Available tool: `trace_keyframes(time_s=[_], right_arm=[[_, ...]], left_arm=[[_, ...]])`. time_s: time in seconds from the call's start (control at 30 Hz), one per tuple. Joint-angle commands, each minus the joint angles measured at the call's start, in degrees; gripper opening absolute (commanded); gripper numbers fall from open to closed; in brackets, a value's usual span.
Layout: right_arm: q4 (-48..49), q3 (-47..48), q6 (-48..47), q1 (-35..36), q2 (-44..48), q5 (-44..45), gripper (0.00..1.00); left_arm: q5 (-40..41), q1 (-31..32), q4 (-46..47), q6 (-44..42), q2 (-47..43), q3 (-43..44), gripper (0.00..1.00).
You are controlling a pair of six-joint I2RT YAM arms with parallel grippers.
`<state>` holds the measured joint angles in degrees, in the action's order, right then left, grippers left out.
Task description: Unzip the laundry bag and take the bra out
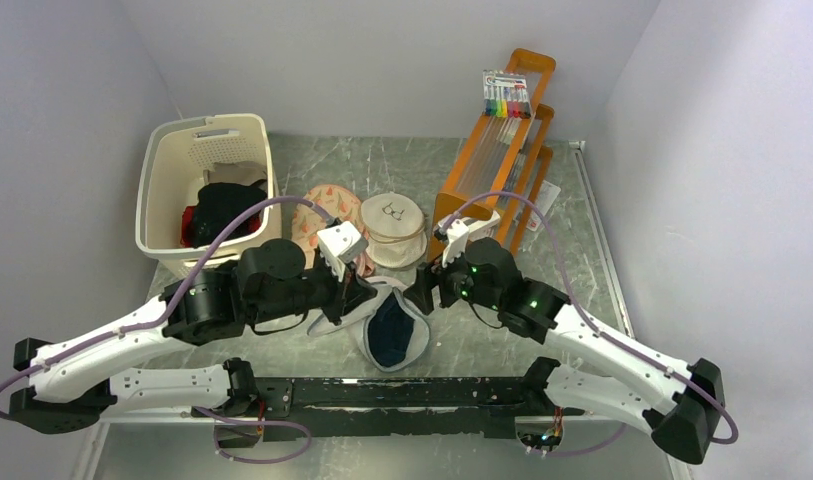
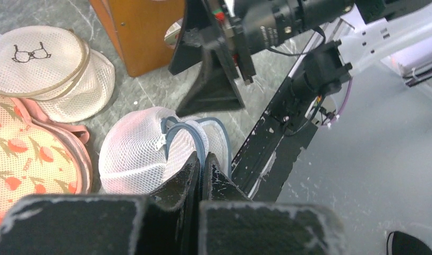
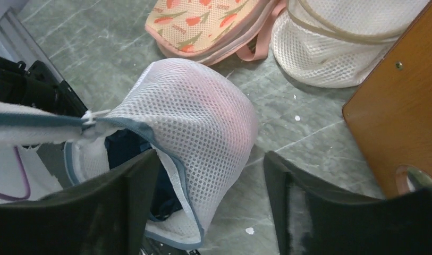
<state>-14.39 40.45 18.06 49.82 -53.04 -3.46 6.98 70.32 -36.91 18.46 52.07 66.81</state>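
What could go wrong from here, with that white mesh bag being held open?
The left gripper pinches only the laundry bag's thin zipper rim; it could slip and let the opening fall shut.
The right gripper is open with one finger right at the mesh edge, so it might catch mesh along with the dark garment inside and drag the whole bag.

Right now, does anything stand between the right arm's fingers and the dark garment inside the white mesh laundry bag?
Partly. The round white mesh laundry bag is unzipped, but its lifted mesh half, pinched at the rim by the left fingers, hangs between the right fingers and the dark blue garment.
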Motion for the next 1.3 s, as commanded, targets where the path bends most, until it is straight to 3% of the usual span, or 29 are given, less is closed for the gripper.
trace_keyframes(time_s=[0.0, 0.07, 0.2, 0.43, 0.7, 0.77, 0.83, 1.07, 1.27], right_arm=[[-4.8, -0.3, 3.1, -0.1, 3.3, -2.9, 0.82], [-3.1, -2.4, 3.6, -0.1, 4.3, -6.9, 0.91], [-1.1, -5.6, 5.3, 0.5, 3.3, -7.1, 0.96], [-3.4, -5.3, 8.1, 4.6, -2.6, 6.1, 0.98], [-5.3, -4.8, 10.4, 4.7, -3.2, 13.8, 0.43], [-6.1, -4.2, 10.4, 4.6, -3.2, 14.9, 0.26], [-7.2, -3.1, 10.1, 4.6, -3.6, 15.4, 0.16], [-6.6, -3.3, 8.5, 4.4, -0.6, 13.5, 0.04], [-7.5, -3.7, 7.3, 4.1, 0.6, 14.3, 0.0]], left_arm=[[4.0, 0.1, 6.4, 4.1, 0.2, -0.3, 0.07], [4.3, 0.1, 6.2, 4.2, 1.3, 0.6, 0.07], [3.9, -0.4, 5.8, 4.2, 3.7, 2.3, 0.07], [4.1, -3.8, 3.4, 5.6, 5.7, 3.9, 0.07], [6.9, -7.7, -1.7, 9.3, 5.2, 5.5, 0.07], [5.7, -9.2, -3.4, 9.8, 5.9, 6.3, 0.07], [3.2, -11.4, -5.6, 9.6, 7.4, 7.4, 0.07], [-10.0, -25.1, -8.7, 3.2, 11.4, 6.3, 0.07], [-39.7, -44.0, -0.6, -0.9, 12.0, -3.9, 0.07]])
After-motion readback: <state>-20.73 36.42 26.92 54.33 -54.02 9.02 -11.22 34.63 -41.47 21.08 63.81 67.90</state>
